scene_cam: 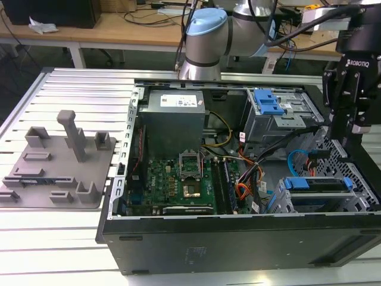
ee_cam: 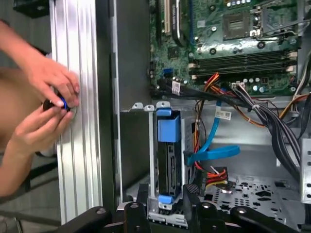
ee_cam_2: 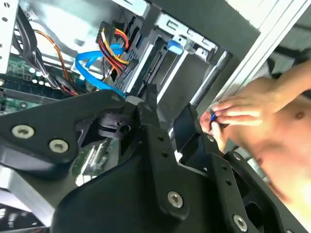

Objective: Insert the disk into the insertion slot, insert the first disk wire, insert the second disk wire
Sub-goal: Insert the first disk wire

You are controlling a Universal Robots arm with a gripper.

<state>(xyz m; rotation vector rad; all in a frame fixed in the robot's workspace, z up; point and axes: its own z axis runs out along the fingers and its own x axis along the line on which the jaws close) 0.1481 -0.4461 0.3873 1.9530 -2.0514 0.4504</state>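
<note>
The disk [ee_cam: 169, 141] sits in the insertion slot [ee_cam: 152, 145] at the computer case [ee_cam: 131, 73] edge; the gripper [ee_cam: 166, 189] hangs above, jaws partly open, holding nothing

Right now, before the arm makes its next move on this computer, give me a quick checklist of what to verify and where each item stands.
1. Is the disk in the insertion slot? Ok: it sits inside the slot.
2. Is the first disk wire plugged in? Cannot tell: its plug lies close beside the slot.
3. Is the second disk wire plugged in? Cannot tell: its end reaches the disk's side, but the seating is hidden.
4. Is the gripper free? Ok: it is open and holds nothing.
5. Are people clear? Not ok: a person's hands are busy over the table, right beside the case.
</note>
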